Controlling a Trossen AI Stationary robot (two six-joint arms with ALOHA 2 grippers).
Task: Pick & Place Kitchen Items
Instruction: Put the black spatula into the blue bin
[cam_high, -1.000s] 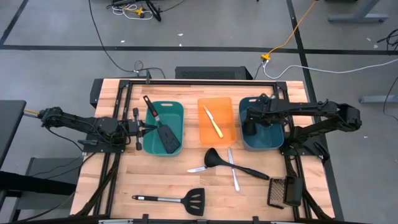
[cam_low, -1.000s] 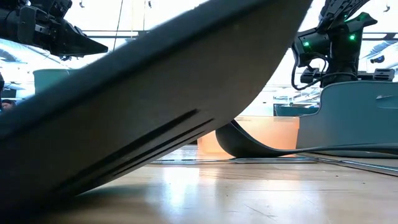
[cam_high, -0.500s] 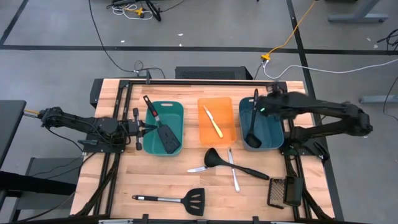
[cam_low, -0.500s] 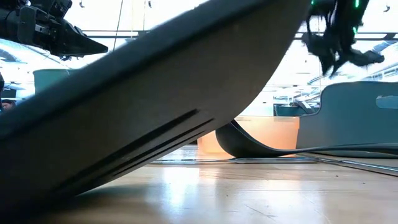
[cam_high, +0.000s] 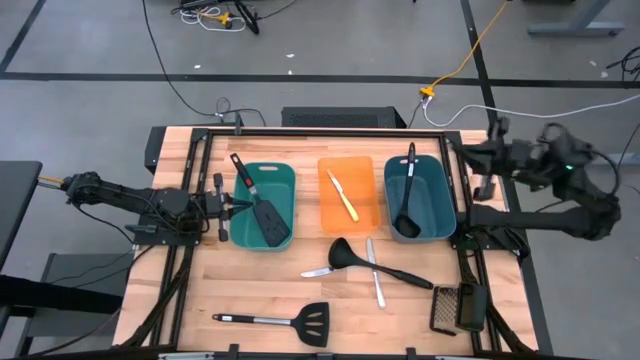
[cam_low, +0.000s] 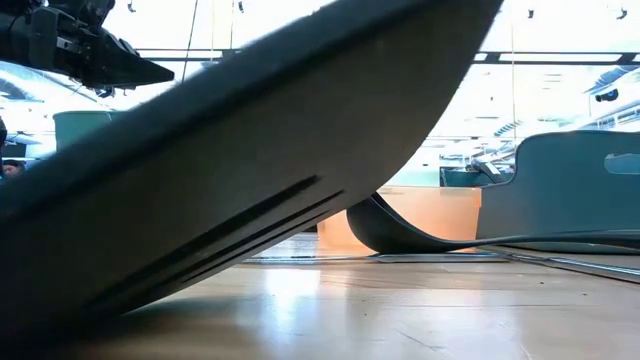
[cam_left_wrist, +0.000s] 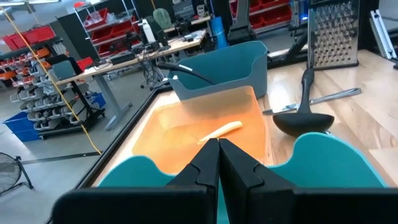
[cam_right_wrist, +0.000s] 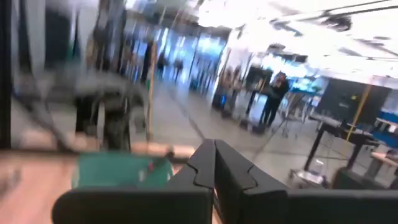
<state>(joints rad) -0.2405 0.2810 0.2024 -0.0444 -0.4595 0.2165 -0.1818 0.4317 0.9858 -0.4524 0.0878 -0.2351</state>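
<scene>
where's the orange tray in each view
High view: orange tray at centre, between the two teal tubs.
Low view: pale orange block behind the dark ladle.
Left wrist view: middle, yellow knife inside.
Right wrist view: not in it.
Shared landmark: right teal tub.

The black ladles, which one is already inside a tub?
The ladle lying in the right-hand teal tub, handle toward the far edge. The other ladle lies on the bare table, beside the silver knives.
</scene>
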